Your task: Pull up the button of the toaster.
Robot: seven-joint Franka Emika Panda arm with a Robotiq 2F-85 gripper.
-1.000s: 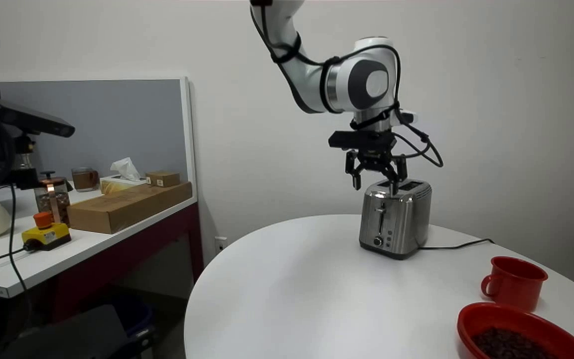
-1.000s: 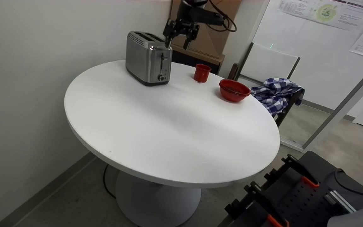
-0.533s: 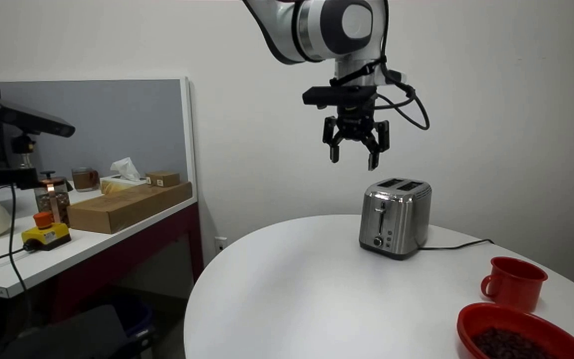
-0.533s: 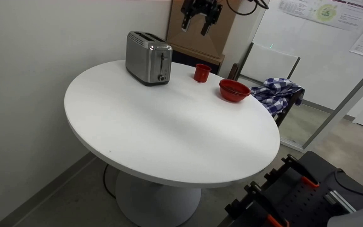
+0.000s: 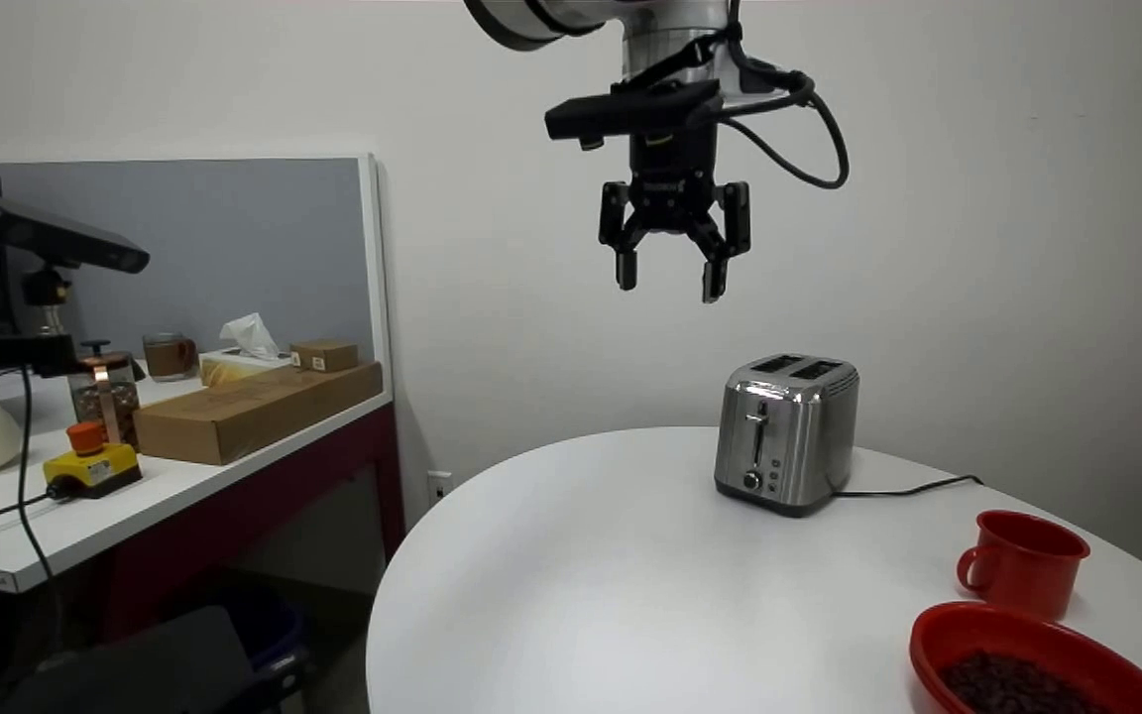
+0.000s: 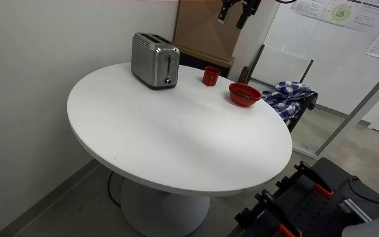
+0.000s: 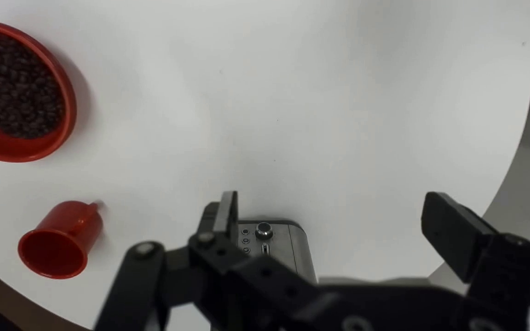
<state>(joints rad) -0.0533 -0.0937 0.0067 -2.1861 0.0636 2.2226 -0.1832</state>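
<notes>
The silver toaster (image 5: 809,436) stands upright near the back of the white table, close to the wall. It also shows in an exterior view (image 6: 146,62). Its front lever (image 5: 757,418) sits near the top of its slot in both exterior views (image 6: 171,60). My gripper (image 5: 670,278) is open and empty, in the air above and apart from the toaster. In an exterior view its fingertips (image 6: 232,20) show at the top edge. In the wrist view the open fingers (image 7: 334,216) have the toaster (image 7: 288,243) partly behind one of them; its lever is hidden there.
A red mug (image 5: 1027,565) and a red bowl (image 6: 243,98) of dark beans stand on the round table (image 5: 630,575) to one side of the toaster. A black cord (image 5: 913,489) runs from the toaster to the table edge. The wall is behind.
My gripper has risen from beside the toaster's top and moved away from it. It stays open throughout. The toaster, its lever, the mug and the bowl look unchanged.
</notes>
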